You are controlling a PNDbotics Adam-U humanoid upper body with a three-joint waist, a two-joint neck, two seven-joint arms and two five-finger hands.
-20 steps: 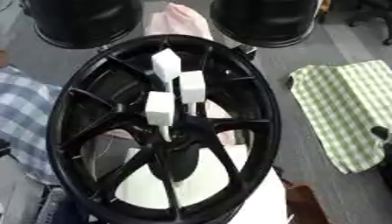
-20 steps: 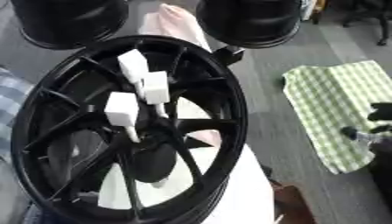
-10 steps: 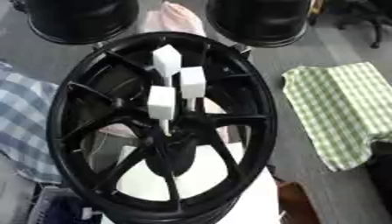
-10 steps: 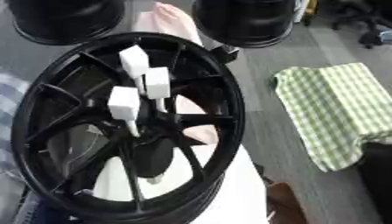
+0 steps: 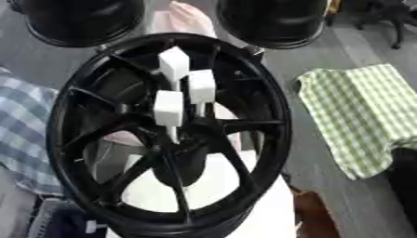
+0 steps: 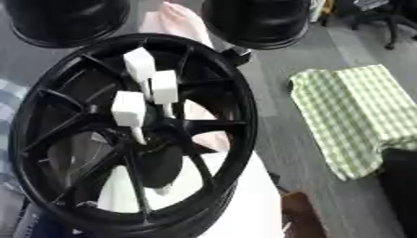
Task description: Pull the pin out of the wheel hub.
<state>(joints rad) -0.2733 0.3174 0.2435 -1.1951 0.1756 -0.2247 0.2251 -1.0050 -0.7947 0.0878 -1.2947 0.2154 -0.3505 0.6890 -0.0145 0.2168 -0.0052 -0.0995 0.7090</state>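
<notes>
Grey floor (image 5: 326,51) is seen beside a checked cloth (image 5: 358,116); white-headed pins (image 5: 169,108) stand in the black wheel hub (image 5: 244,125). No hand is seen.

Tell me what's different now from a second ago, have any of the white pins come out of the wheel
No pin has come out. The three white-headed pins stand in the black wheel hub in the same arrangement as a second ago. The whole picture has shifted, so the camera moved, not the things. The green checked cloth lies to the right as before. Neither robot hand shows now, so nothing was taken hold of or let go.
</notes>
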